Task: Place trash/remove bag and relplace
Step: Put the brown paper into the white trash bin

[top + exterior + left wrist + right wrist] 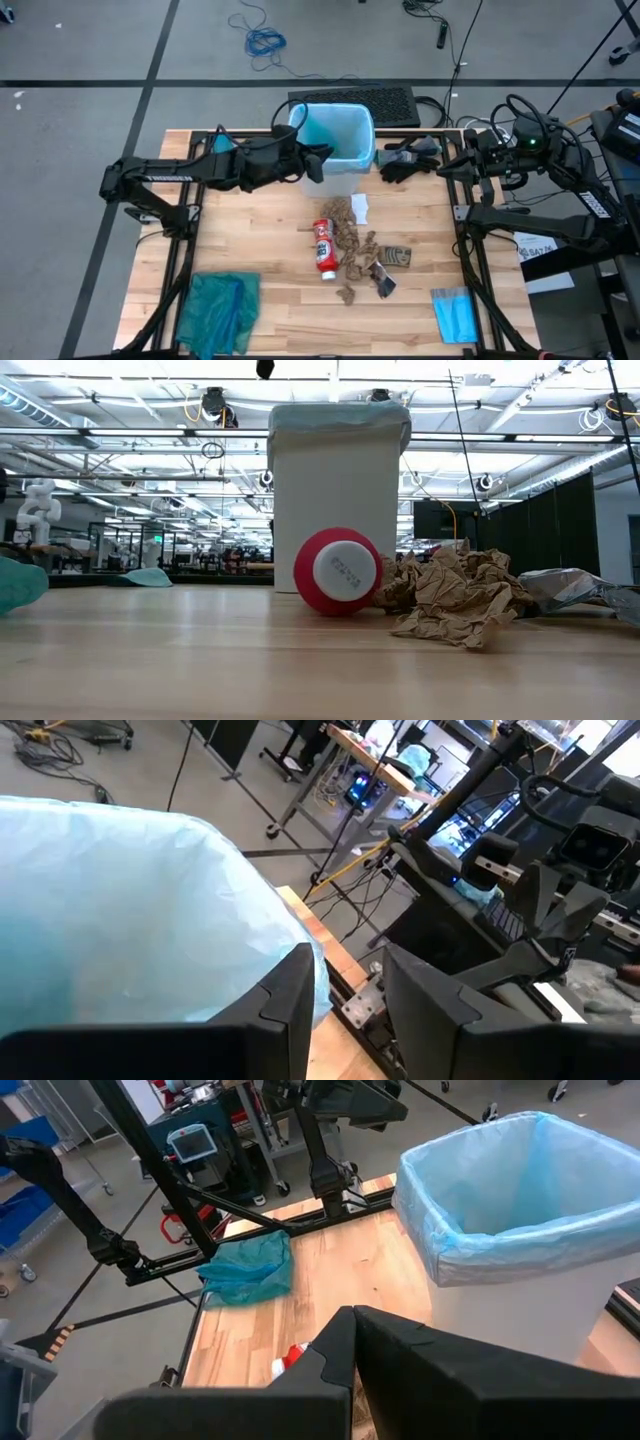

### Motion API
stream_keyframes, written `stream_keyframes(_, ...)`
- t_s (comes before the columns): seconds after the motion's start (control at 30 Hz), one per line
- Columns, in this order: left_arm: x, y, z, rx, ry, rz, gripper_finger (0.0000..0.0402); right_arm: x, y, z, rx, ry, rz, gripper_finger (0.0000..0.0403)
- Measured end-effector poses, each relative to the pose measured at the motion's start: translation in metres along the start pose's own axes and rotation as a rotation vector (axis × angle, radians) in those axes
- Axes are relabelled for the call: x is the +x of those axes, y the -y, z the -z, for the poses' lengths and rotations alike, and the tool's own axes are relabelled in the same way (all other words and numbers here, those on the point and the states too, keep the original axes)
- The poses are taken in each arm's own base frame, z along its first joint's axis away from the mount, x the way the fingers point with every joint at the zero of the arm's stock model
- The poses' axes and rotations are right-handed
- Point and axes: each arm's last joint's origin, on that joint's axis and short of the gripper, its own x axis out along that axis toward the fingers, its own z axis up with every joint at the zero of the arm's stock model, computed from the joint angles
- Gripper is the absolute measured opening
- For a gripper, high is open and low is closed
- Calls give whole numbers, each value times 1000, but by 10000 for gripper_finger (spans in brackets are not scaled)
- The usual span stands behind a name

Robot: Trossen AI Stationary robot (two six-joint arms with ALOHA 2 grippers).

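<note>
Pale wood bench (280, 300) carries a white bin lined with the light-blue bag (335, 135); beside its rim the left gripper (318, 160) stands narrowly parted, empty. The trash (350, 245) lies nearer the front edge — bottle (324, 246) lengthwise front-to-back. The right gripper (442, 170) is pressed closed, slightly farther.

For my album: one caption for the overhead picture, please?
Left gripper at the blue-lined bin; trash strewn on the table.
</note>
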Motion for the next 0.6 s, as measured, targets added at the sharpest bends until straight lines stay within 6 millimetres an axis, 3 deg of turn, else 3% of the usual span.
stream_keyframes(0.37, -4, 9, 7, 4, -97, 131, 118, 0, 0, 0, 2, 0, 1, 2)
stream_keyframes(0.6, -19, 32, 11, 151, -96, 320, 118, 9, 5, 7, 51, -35, -10, 2)
